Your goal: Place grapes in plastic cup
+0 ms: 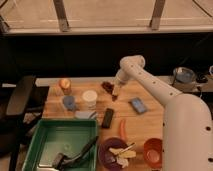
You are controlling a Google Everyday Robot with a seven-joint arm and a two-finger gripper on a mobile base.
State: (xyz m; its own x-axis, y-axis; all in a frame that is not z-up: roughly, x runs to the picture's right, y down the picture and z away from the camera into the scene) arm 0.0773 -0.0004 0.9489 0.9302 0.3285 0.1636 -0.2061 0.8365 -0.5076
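Observation:
The grapes (107, 86), a small dark red bunch, lie on the wooden table (150, 122) near its back edge. My gripper (116, 92) hangs low over the table just right of the grapes, at their right end; I cannot tell whether it touches them. The small light-blue plastic cup (69, 102) stands upright on the left part of the table, well left of the gripper. A taller white cup (89, 98) stands between it and the grapes.
An orange object (64, 84) stands at the back left. A blue sponge (138, 105), a black block (107, 117) and an orange-red stick (121, 128) lie mid-table. A green tray (37, 142), a purple bowl (106, 150) and a red bowl (152, 152) sit in front. A chair (17, 100) stands left.

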